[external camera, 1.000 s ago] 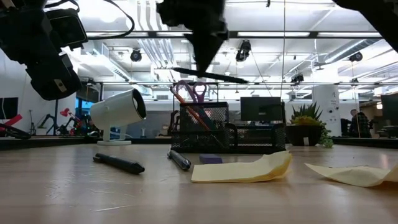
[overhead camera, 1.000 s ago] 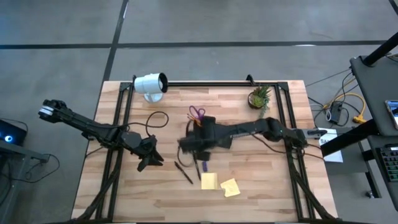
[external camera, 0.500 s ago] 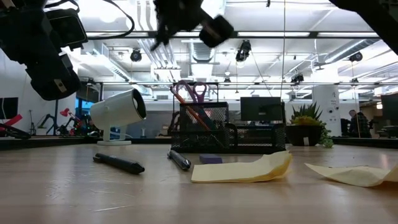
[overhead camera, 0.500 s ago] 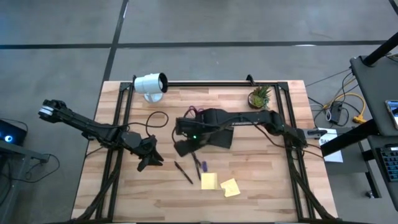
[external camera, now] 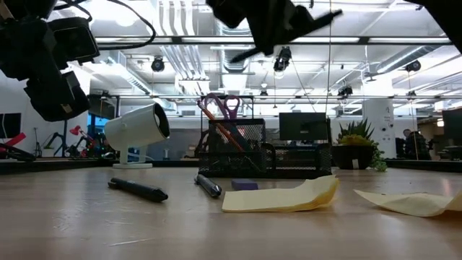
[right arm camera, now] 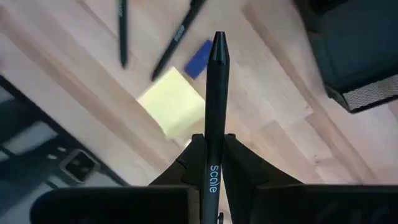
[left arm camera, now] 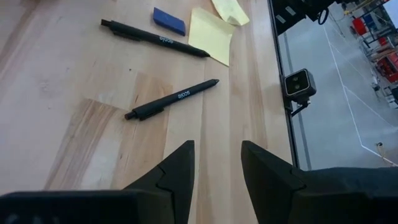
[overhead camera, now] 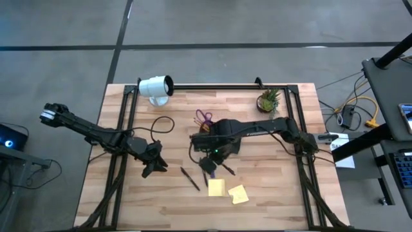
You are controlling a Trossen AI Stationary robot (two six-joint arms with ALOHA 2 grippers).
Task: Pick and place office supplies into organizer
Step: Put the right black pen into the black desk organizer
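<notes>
While right end effector (right arm camera: 211, 163) pinches black pen (right arm camera: 216, 99) near its middle, stiff, light, slippery; organizer (overhead camera: 207, 132) at 12 o'clock.

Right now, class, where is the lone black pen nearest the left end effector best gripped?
Mid-barrel of the slim black plastic pen, from above, closing across its length: it lies flat with bare wooden table either side.

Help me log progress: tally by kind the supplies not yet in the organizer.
Pens lying loose: 2
Pen held in the right end effector: 1
Eraser: 1
Sticky pads: 2
Total: 6
</notes>
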